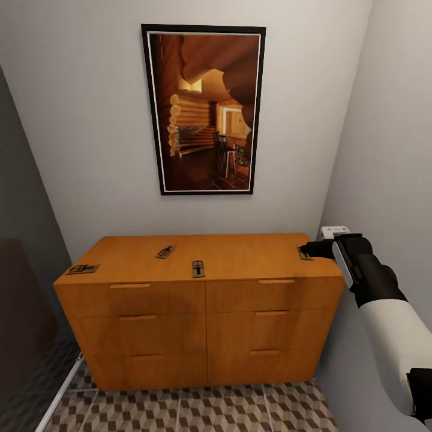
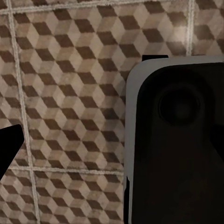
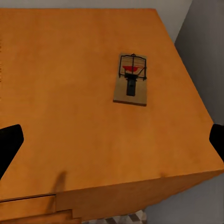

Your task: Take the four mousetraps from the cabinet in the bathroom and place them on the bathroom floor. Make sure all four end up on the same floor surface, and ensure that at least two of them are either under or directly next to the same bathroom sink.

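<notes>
Four mousetraps are being carried on the cabinet top: one at the left front corner, one mid-top, one at the front edge, one by the right edge. The right gripper is being held wide open over this last trap. The bathroom floor is being viewed beneath the left gripper, whose state cannot be told

Four mousetraps lie spread along the cabinet top, below a wall picture.
</notes>
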You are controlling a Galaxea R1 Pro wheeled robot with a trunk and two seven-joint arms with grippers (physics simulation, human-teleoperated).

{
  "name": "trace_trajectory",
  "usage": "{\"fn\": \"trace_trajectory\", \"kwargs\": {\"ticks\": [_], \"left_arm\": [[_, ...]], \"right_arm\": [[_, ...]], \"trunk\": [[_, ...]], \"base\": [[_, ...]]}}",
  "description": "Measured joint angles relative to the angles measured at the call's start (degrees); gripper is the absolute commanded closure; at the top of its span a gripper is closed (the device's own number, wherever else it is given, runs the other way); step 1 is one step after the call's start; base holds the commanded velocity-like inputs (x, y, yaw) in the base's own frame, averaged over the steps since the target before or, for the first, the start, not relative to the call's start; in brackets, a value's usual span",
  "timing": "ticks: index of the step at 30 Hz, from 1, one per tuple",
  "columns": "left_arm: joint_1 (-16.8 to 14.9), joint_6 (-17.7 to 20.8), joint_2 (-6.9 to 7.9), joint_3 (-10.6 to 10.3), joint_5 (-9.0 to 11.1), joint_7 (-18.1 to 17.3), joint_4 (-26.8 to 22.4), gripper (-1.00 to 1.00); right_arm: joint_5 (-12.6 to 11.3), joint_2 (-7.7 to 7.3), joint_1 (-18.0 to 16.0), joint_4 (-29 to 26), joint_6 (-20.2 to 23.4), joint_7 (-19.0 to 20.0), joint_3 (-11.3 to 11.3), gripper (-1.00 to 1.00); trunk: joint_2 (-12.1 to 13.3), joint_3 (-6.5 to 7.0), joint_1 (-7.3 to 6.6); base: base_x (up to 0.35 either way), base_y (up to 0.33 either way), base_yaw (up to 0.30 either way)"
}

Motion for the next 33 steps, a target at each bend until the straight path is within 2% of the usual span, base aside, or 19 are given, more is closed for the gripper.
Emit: {"fn": "trace_trajectory", "kwargs": {"ticks": [16,33], "left_arm": [[0.00,0.01,-0.08,0.00,0.02,0.00,0.01,-1.00],[0.00,0.01,-0.15,0.08,0.13,0.00,0.01,-1.00]], "right_arm": [[0.01,-0.09,0.00,0.00,0.00,0.15,-0.39,-1.00],[0.11,-0.76,0.00,0.05,0.08,-0.04,-0.54,-1.00]], "trunk": [[0.00,0.00,0.00],[0.00,0.00,-0.01]], "base": [[0.010,-0.010,0.000],[0.133,-0.117,0.000]]}}
